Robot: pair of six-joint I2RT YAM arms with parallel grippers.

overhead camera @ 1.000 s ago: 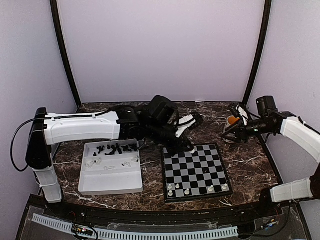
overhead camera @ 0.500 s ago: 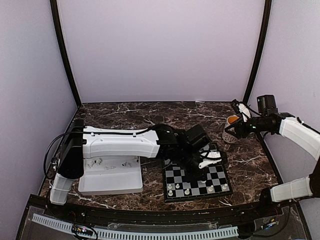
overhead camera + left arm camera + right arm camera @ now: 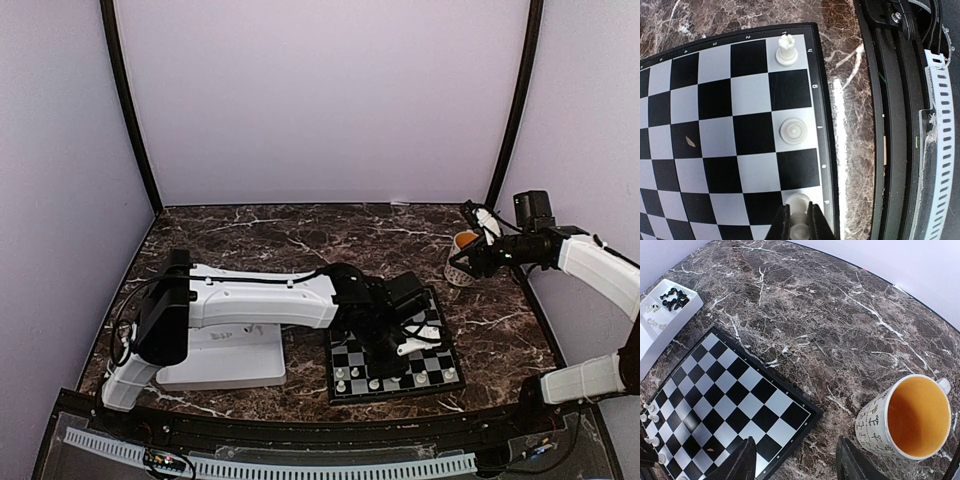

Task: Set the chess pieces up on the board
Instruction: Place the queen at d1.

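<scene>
My left gripper [image 3: 798, 212] is shut on a white chess piece [image 3: 799, 202], holding it upright over a pale square in the board's [image 3: 730, 125] edge row. Two more white pieces, a rook [image 3: 786, 50] and a round-topped one [image 3: 793, 131], stand in that same row. From above, the left gripper [image 3: 405, 348] hangs over the board's [image 3: 440, 358] near half, and several white pieces [image 3: 374, 383] line the near row. My right gripper [image 3: 797, 465] is open and empty above the marble, between the board's [image 3: 725, 400] corner and the mug [image 3: 912, 420].
A white tray [image 3: 225, 365] lies left of the board, partly under the left arm; in the right wrist view the tray [image 3: 670, 315] holds black pieces [image 3: 674, 297] and white ones [image 3: 652, 310]. The orange-lined mug [image 3: 463, 255] stands far right, by the right gripper [image 3: 470, 245].
The left arm has swung from the board's far side down over its near right part, carrying the white piece. The right gripper's fingers have spread a little wider.
</scene>
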